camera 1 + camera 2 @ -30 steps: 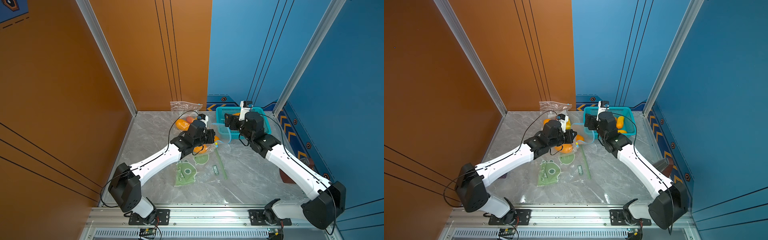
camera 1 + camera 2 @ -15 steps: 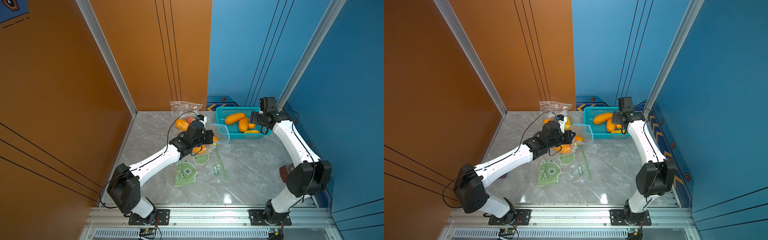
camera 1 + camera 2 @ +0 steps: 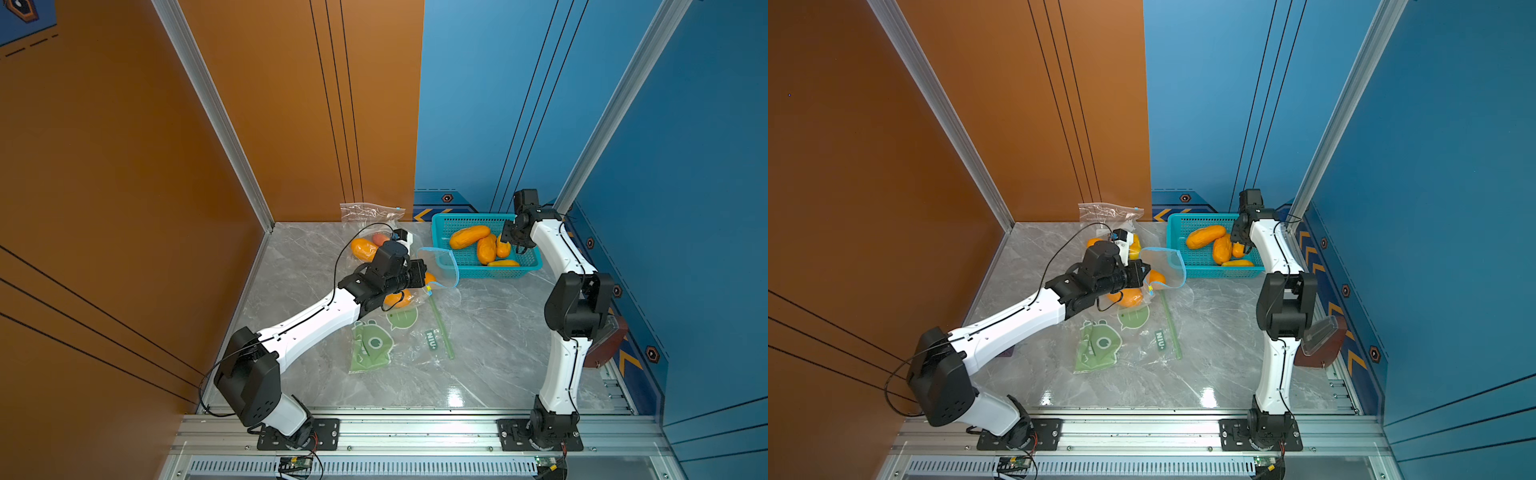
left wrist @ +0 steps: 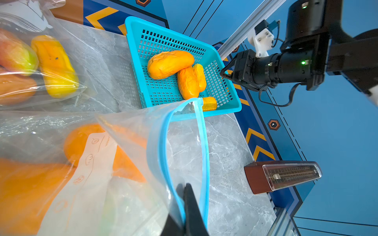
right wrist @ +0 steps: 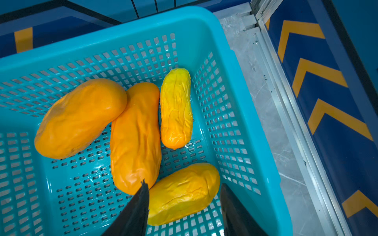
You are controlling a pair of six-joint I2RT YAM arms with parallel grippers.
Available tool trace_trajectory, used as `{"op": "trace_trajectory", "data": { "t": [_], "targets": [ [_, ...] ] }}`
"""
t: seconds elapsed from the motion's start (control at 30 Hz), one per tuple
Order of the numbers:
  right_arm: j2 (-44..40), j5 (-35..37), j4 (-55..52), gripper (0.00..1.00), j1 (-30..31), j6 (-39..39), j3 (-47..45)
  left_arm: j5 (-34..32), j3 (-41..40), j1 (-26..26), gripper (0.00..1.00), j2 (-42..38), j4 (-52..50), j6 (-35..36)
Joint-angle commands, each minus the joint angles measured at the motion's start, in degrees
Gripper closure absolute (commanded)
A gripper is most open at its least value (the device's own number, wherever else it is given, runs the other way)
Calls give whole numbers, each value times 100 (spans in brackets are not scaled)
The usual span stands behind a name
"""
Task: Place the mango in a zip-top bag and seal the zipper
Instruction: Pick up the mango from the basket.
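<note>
Left end effector clenched on the blue zipper rim of zip-top bag, bag mouth open toward teal basket. Basket sits at 1 o'clock on table. Right end effector closing, jaws straddling mango in the basket's 5 o'clock corner; contact unclear. Three other mangoes lie beside it.

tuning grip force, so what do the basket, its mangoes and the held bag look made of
Basket: glossy moulded plastic, judging by its shiny perforated grid walls. Mangoes: probably soft rubbery fakes; shiny, wrinkled skin. Bag: thin clear plastic film, creased, see-through, blue zip strip.
</note>
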Motion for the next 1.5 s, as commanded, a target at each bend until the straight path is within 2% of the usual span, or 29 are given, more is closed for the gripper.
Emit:
{"op": "trace_trajectory", "data": {
  "t": [0.0, 0.23, 0.53, 0.83, 1.3, 1.37, 1.47],
  "targets": [
    [426, -30, -207, 45, -47, 11, 430, 100, 10, 63, 100, -56, -61, 38],
    [1236, -64, -215, 47, -125, -26, 1166, 144, 28, 63, 100, 6, -59, 21],
    [1785, -446, -212, 46, -328, 58, 1508, 231, 121, 58, 100, 123, -62, 5],
    [2037, -793, -111, 41, -364, 65, 1639, 267, 208, 47, 100, 265, -78, -14],
    [2429, -832, -94, 37, -408, 27, 1845, 280, 225, 43, 100, 301, -105, -26],
    [2433, -838, -85, 38, -407, 10, 1861, 287, 222, 37, 100, 310, -106, -35],
    [2397, -880, -90, 47, -406, 1, 1849, 281, 238, 34, 100, 318, -105, -25]
  ]
}}
